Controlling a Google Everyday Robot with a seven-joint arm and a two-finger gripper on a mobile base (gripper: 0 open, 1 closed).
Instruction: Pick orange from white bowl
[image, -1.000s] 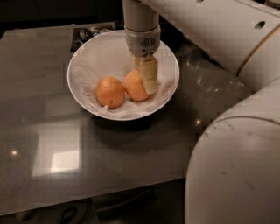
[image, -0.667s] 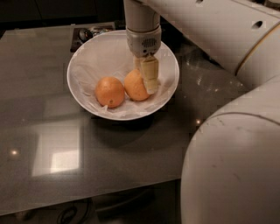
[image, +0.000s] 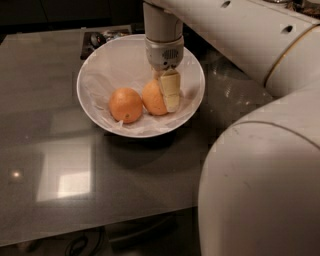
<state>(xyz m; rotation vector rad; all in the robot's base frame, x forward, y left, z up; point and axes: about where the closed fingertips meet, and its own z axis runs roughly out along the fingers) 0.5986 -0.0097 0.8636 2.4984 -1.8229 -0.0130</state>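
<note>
Single-cam view of a tabletop scene. Bowl (image: 95, 75), white, wide & glossy, stands on the dark grey tabletop (image: 45, 100) at far ctr. Crinkled white paper (image: 102, 114) lines its inside. Two fruits lie in the bowl's near half, touching each other. Orange (image: 152, 97): the R one, paler, somewhat oval, its R side hidden behind the gripper. Second fruit (image: 125, 105): the L one, rounder, deeper in colour, w/ a dark speck low on its near face. Gripper (image: 169, 95) reaches straight down into the bowl from above, a grey perforated section over a pale tip. The tip lies against the orange's R side, touching it. Grip state: cannot tell, since only one side of the contact shows. Orange sits low in the bowl, level w/ the second fruit. Arm (image: 235, 35), white w/ a thin tan seam, runs from the gripper up & to the far R. A large white rounded robot body (image: 260, 190) fills the near R corner, covering the tabletop edge there. Pale square reflection (image: 67, 172) on the tabletop, near L. Small dark clutter (image: 97, 39) lies just beyond the bowl's far L rim, too dim to identify.
</note>
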